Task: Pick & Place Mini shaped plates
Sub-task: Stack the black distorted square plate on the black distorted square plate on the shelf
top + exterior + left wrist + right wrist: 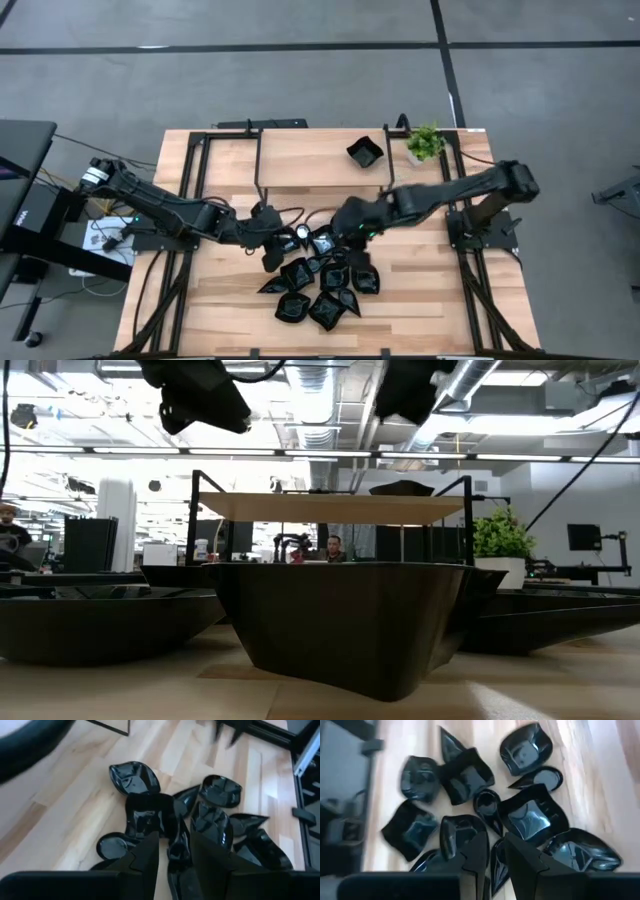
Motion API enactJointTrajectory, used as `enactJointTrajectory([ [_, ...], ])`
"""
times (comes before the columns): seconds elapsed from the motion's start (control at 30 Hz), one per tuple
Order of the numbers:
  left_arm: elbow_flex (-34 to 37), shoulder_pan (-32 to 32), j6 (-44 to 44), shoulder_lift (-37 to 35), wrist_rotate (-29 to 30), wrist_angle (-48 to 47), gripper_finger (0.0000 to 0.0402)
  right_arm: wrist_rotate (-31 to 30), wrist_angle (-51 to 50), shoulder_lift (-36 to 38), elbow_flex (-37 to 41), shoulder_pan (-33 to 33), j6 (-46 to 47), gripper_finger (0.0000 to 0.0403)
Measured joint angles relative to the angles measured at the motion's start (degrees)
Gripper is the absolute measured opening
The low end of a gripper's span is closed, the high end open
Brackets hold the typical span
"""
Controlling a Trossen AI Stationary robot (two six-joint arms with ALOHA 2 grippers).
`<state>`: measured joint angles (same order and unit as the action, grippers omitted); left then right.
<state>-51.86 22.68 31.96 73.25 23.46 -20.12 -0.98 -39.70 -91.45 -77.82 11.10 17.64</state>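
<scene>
We find the mini shaped plates heaped near the front middle of the table, with one more plate standing apart on the raised shelf at the 12 o'clock edge, a potted plant beside it.

Both arms meet over the heap's far rim. The left gripper hangs at the pile's 10 o'clock, the right gripper at its 1 o'clock; by our judgement neither is clearly nearer, since each has plates directly beneath.

In the left wrist view the left fingers stand a narrow gap apart, a square plate lying just ahead of the tips with its flat sides roughly square to them. The dark dish edge showing in the gap is not pinched, merely below.

The right fingers are likewise narrowly parted, a small teardrop plate just ahead, its long axis pointing toward the gap. We see nothing gripped there
</scene>
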Motion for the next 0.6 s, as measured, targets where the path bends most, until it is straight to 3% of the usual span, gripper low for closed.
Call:
enactJointTrajectory([
  [0.13, 0.0, 2.0, 0.0, 0.0, 0.0, -0.9, 0.0113, -5.4, 0.8, -5.1, 0.0, 0.1, 8.2, 0.0065],
  [0.3, 0.0, 4.1, 0.2, 0.0, 0.0, -1.6, 0.0113, -4.5, 3.4, -9.5, 0.0, 0.1, 12.9, 0.0065],
  [0.6, 0.0, 5.3, 0.2, -1.6, 0.0, -2.2, 0.0113, -3.1, 4.1, -11.0, 0.0, 2.8, 0.3, 0.0065],
])
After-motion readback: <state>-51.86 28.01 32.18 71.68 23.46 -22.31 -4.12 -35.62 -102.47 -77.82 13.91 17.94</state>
